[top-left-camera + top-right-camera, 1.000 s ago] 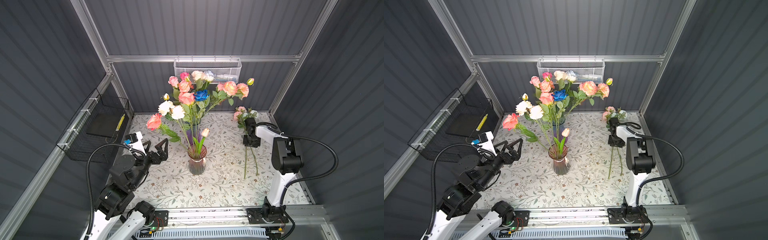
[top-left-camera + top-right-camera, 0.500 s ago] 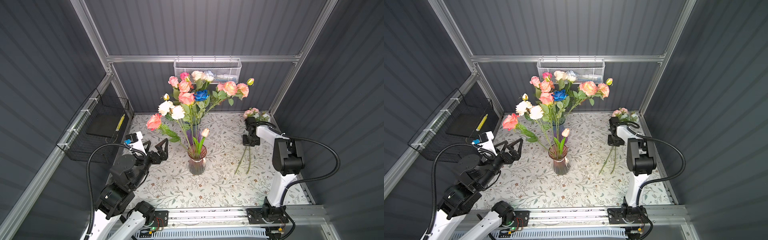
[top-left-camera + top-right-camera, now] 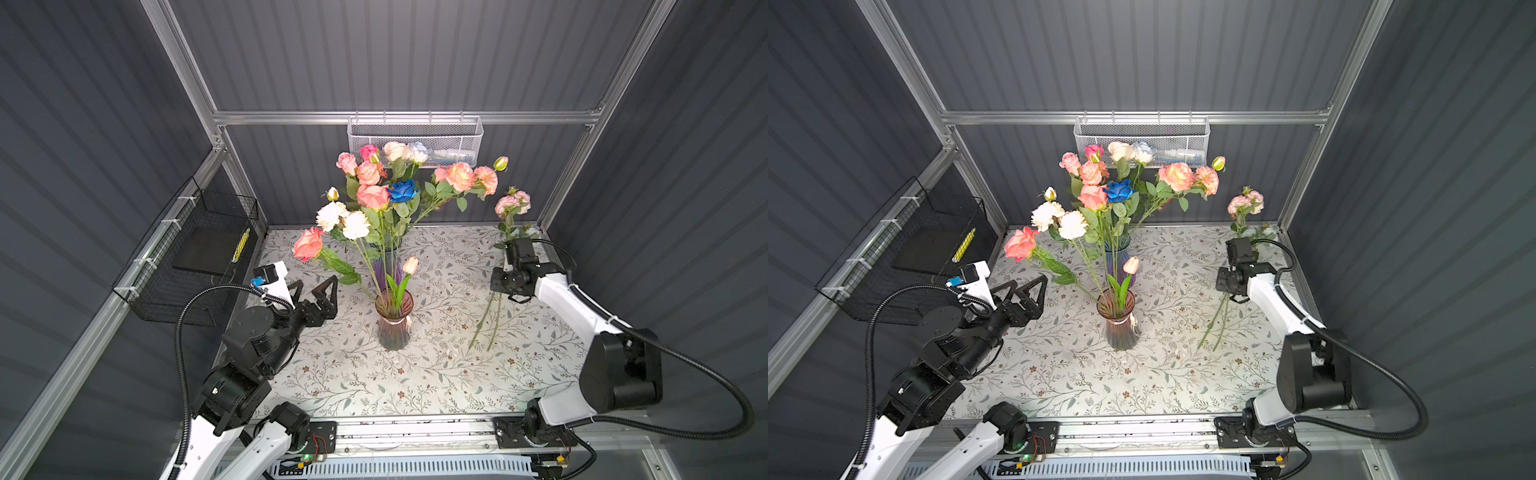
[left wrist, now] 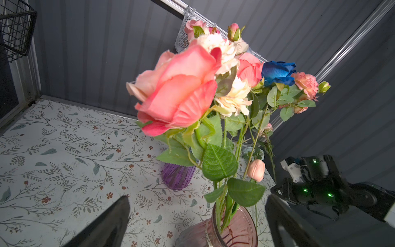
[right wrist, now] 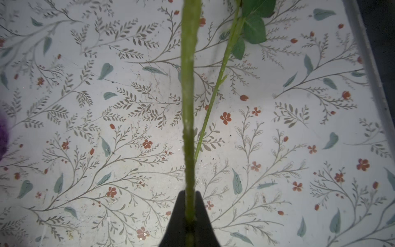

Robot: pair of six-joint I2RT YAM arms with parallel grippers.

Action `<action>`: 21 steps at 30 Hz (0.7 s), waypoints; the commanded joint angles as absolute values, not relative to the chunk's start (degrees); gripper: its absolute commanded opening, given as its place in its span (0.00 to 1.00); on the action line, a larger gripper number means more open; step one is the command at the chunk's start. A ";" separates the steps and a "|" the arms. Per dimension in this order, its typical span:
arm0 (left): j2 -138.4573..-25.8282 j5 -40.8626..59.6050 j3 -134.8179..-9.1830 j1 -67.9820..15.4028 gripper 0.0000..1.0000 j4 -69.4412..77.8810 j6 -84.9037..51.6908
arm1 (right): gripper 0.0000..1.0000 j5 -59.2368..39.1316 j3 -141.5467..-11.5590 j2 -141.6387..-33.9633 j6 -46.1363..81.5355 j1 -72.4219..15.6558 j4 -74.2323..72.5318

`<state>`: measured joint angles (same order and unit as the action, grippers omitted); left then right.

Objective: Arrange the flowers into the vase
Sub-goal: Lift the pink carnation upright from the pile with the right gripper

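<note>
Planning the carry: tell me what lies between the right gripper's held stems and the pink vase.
Only bare floral tabletop lies between the held stems and the pink vase; both top views show it.

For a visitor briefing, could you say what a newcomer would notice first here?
The tall bouquet at centre stands out, one deep blue rose among pink and cream blooms. At back right, the right claw is shut on a green stem topped by pink flowers; the left claw stands open at front left.

Pink vase [image 3: 394,328]: ribbed glossy glass. Worktop [image 3: 436,374]: matt floral-print sheet, lightly scuffed. Flowers [image 3: 374,195]: cloth-like petals, plastic-looking stems. Back basket [image 3: 415,137]: white metal mesh.
</note>
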<state>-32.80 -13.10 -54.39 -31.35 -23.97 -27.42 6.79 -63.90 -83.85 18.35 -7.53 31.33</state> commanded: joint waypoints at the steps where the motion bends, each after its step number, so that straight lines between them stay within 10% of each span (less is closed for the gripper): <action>1: -32.73 -13.30 -56.56 -31.37 1.00 -23.08 -26.06 | 0.00 8.47 -62.74 -77.00 21.06 -8.41 28.78; 21: -32.61 -12.45 -59.00 -31.37 1.00 -23.12 -25.40 | 0.00 14.50 -71.13 -49.28 16.16 -28.47 19.85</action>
